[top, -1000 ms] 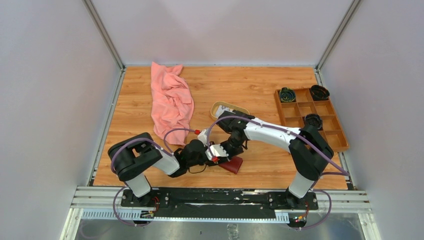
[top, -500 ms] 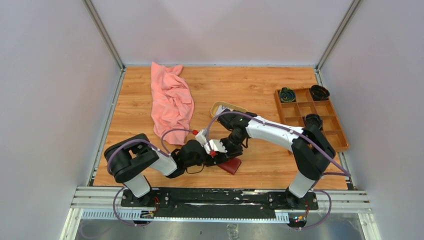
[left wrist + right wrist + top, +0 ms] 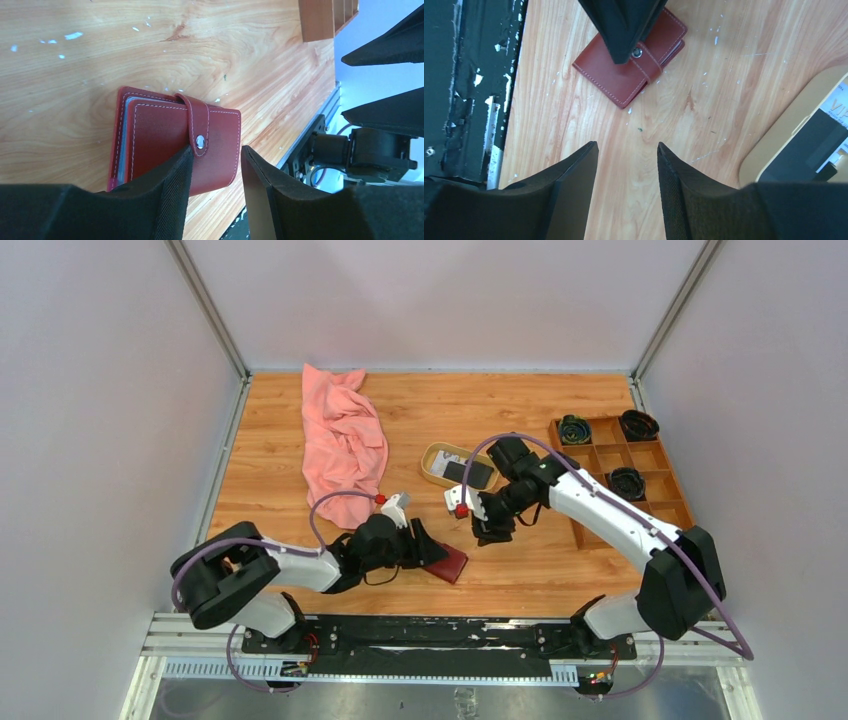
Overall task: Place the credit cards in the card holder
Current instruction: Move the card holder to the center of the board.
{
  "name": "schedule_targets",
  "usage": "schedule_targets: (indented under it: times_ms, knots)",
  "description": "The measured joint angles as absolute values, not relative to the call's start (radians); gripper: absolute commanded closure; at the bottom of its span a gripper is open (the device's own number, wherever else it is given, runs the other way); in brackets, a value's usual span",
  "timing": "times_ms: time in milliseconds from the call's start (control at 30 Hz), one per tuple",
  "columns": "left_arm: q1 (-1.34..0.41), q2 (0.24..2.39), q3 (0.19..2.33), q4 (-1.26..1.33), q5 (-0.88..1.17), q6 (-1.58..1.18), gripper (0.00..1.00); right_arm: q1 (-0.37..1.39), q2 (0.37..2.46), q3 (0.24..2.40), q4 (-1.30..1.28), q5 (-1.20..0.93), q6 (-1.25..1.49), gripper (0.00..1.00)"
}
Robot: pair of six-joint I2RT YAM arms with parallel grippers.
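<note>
- card holder [image 3: 165, 135]: dark red, folded shut, strap closed on its pale snap [image 3: 200, 141]. lies flat on the tabletop [image 3: 500, 400], right under the tips of the left fingers [image 3: 170, 200]. a pale layer shows between its covers at one edge.
- left fingers: black, spread apart, pinching nothing. the card holder's snap edge and bare wood show in the gap between them. one tip sits just beside the snap; whether it touches the leather cannot be told.
- right fingers [image 3: 569, 190]: black, spread apart, nothing between them but bare wood. the card holder lies ahead of their tips, apart from them, with the left fingers overlapping it.
- credit cards [image 3: 468, 470]: one black and one white with dark marks, lying in the tan oval dish [image 3: 432, 458]. the dish sits near the right fingers, off to one side of them, and well apart from the left fingers.
- pink cloth [image 3: 343, 445]: crumpled, beyond the left fingers, well apart from both pairs.
- wooden tray [image 3: 610, 445]: brown, with compartments, on the far side of the right fingers from the card holder. dark coils [image 3: 574, 428] sit in three compartments.
</note>
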State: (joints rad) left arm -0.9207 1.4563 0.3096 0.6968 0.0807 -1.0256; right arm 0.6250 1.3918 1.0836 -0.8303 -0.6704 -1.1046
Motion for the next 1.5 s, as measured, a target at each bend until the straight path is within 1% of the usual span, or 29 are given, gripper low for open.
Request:
schedule_targets:
  times_ms: [167, 300, 500, 700, 900, 1000, 1067, 1167, 1300, 1400, 1500]
  knots:
    - [-0.910, 1.380, 0.310, 0.589, 0.055, -0.981, 0.48, 0.598, 1.388, 1.081, -0.842, -0.704, -1.087, 0.48]
    - [-0.902, 1.306, 0.310, 0.496, 0.029, -0.941, 0.39, 0.580, 1.383, 1.081, -0.847, -0.722, -1.072, 0.48]
    - [-0.838, 1.197, 0.286, 0.398, 0.031, -0.919, 0.35, 0.571, 1.371, 1.077, -0.850, -0.739, -1.066, 0.48]
    - [-0.754, 1.132, 0.252, 0.364, 0.120, -0.929, 0.35, 0.570, 1.372, 1.068, -0.854, -0.760, -1.066, 0.48]
    - [-0.730, 1.094, 0.224, 0.359, 0.193, -0.966, 0.35, 0.572, 1.373, 1.047, -0.813, -0.816, -1.003, 0.48]
    - [-0.727, 1.051, 0.202, 0.346, 0.226, -0.981, 0.33, 0.582, 1.395, 1.028, -0.726, -0.864, -0.863, 0.51]
    - [-0.724, 1.023, 0.188, 0.338, 0.245, -0.984, 0.32, 0.590, 1.438, 1.032, -0.654, -0.916, -0.755, 0.57]
    - [-0.719, 0.999, 0.172, 0.334, 0.262, -0.983, 0.32, 0.614, 1.560, 1.056, -0.552, -0.995, -0.576, 0.68]
    - [-0.713, 0.993, 0.165, 0.335, 0.278, -0.977, 0.32, 0.669, 1.729, 1.115, -0.482, -1.043, -0.409, 0.84]
    - [-0.709, 0.992, 0.163, 0.336, 0.287, -0.975, 0.32, 0.706, 1.821, 1.148, -0.459, -1.066, -0.320, 0.87]
    - [-0.704, 0.981, 0.158, 0.335, 0.299, -0.971, 0.32, 0.720, 1.866, 1.164, -0.448, -1.073, -0.257, 0.88]
